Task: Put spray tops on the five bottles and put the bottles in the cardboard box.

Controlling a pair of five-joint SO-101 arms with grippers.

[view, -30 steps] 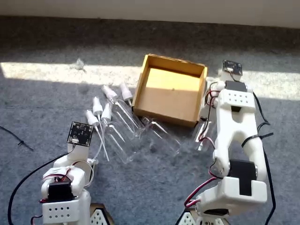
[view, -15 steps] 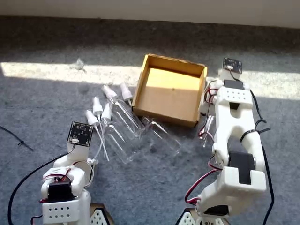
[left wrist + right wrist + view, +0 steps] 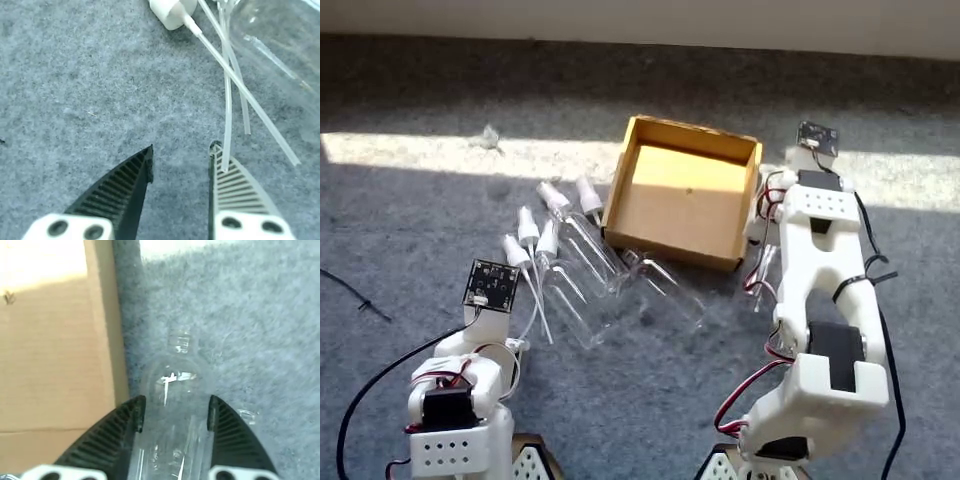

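Observation:
A clear bottle (image 3: 177, 385) without a top lies on the carpet along the outer side of the cardboard box (image 3: 55, 340), neck pointing away. My right gripper (image 3: 176, 407) is open around it, one finger at each side. From above, this bottle (image 3: 763, 268) lies under the right arm (image 3: 820, 250), beside the box (image 3: 685, 190). Three more clear bottles (image 3: 585, 265) lie left of the box with white spray tops (image 3: 527, 228) by them. My left gripper (image 3: 181, 150) is open over bare carpet. A thin dip tube (image 3: 227, 100) of a spray top (image 3: 170, 10) reaches its pale finger.
The floor is grey carpet with a sunlit band across the back. A small crumpled scrap (image 3: 488, 135) lies at the back left and a black cable (image 3: 350, 295) at the left edge. The box interior holds nothing.
The right arm stretched forward and lowered over the bottle beside the box, then held still. The left arm, the other bottles and the spray tops have not moved.

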